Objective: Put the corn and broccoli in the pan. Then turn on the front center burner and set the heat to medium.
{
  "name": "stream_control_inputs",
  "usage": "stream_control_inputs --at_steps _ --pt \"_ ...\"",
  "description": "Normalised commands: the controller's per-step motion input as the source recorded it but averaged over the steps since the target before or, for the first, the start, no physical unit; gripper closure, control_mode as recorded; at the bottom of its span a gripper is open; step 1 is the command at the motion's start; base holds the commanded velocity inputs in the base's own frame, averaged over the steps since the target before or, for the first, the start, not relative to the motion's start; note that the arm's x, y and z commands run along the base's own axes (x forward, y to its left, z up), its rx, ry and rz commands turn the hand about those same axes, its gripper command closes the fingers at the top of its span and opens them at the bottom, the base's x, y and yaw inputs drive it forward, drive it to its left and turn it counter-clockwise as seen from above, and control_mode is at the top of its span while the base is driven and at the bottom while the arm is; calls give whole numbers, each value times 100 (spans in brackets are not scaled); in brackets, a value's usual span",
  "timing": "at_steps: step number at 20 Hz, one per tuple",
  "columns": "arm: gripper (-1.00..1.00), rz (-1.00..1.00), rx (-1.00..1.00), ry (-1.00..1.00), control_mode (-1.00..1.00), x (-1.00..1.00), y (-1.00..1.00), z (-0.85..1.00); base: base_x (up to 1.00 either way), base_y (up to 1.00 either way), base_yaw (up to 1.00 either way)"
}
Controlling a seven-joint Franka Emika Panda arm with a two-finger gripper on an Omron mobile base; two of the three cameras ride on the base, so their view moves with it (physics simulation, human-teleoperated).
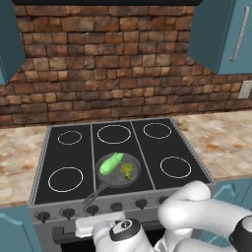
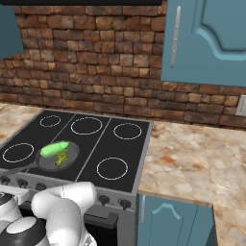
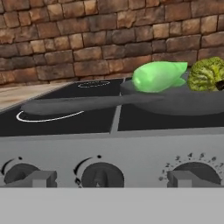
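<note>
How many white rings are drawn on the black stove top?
5: back left, back middle, back right, front left, front right. The dark grey frying pan may hide another.

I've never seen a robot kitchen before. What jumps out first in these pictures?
The bright green corn catches the eye, lying in the dark pan beside the small yellow-green broccoli, on the near middle of the black cooktop. Behind runs a red brick wall, with teal cabinets above. Up close, grey knobs line the stove's front below the pan.
</note>
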Motion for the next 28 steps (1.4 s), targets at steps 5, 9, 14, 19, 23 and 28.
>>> stream_control_inputs --at_steps 5,9,14,19,23,28 --pt "-100 0 -1 0 -100 5 1 -27 0 0 0" --pt "-100 0 0 0 -100 6 0 -11 0 0 0" --pt "-100 0 0 0 -100 14 6 -14 0 0 0" --pt "-100 0 0 0 -100 21 4 -3 0 0 0" --pt "-100 0 0 0 -100 19 0 0 0 0 0" --pt "-100 0 -1 0 -100 18 1 -9 0 0 0"
